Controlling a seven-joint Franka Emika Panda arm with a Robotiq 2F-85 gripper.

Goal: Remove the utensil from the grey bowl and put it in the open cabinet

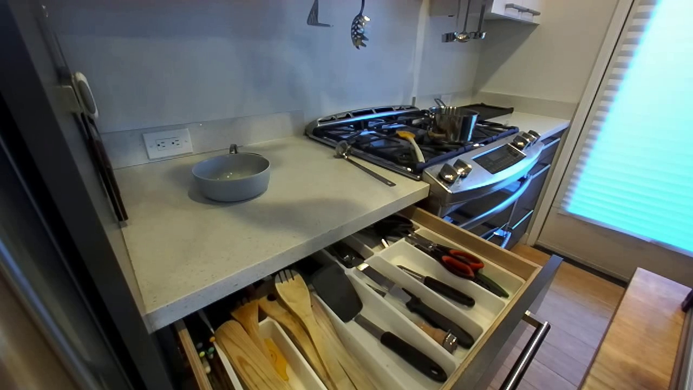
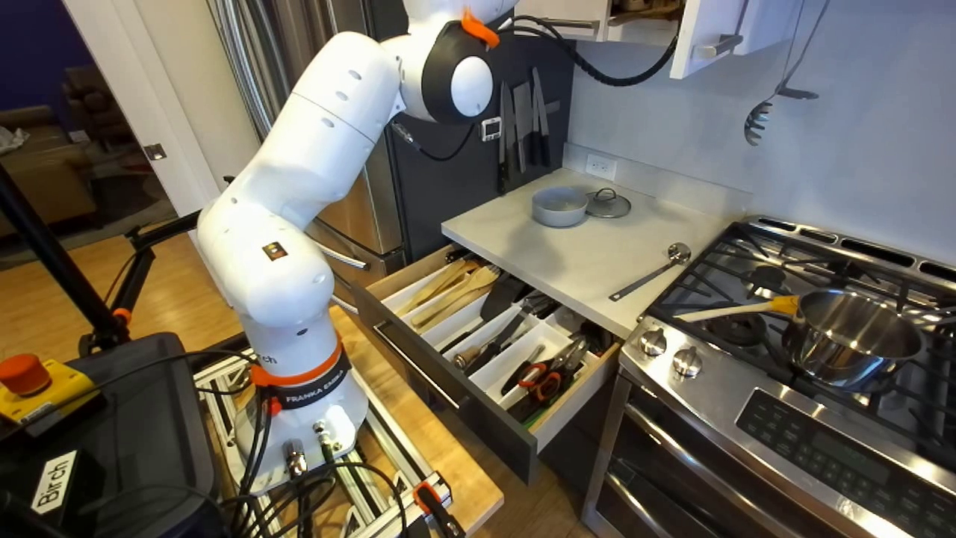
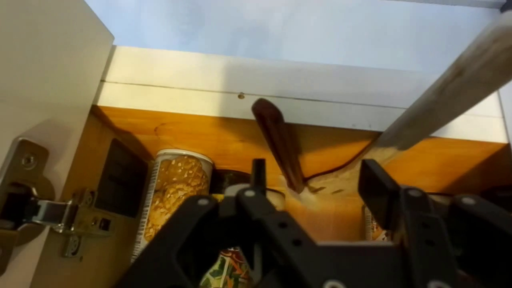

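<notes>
The grey bowl (image 1: 233,187) stands on the counter and also shows in an exterior view (image 2: 560,213); no utensil shows in it. The open cabinet (image 3: 180,124) fills the wrist view, and part of it shows high in an exterior view (image 2: 646,13). A dark red-brown utensil handle (image 3: 280,148) and a pale wooden utensil (image 3: 436,96) with a broader end lie across its shelf. I cannot tell whether they are joined. My gripper (image 3: 314,172) is open at the cabinet, its fingers wide apart with utensil parts beyond them. It is outside both exterior views.
The cabinet holds cans (image 3: 180,188); its hinged door (image 3: 44,80) stands open at the left of the wrist view. Below are a pulled-out utensil drawer (image 2: 448,373), a glass lid (image 2: 609,203), a ladle (image 2: 646,280) on the counter, and a pot (image 2: 851,344) on the stove.
</notes>
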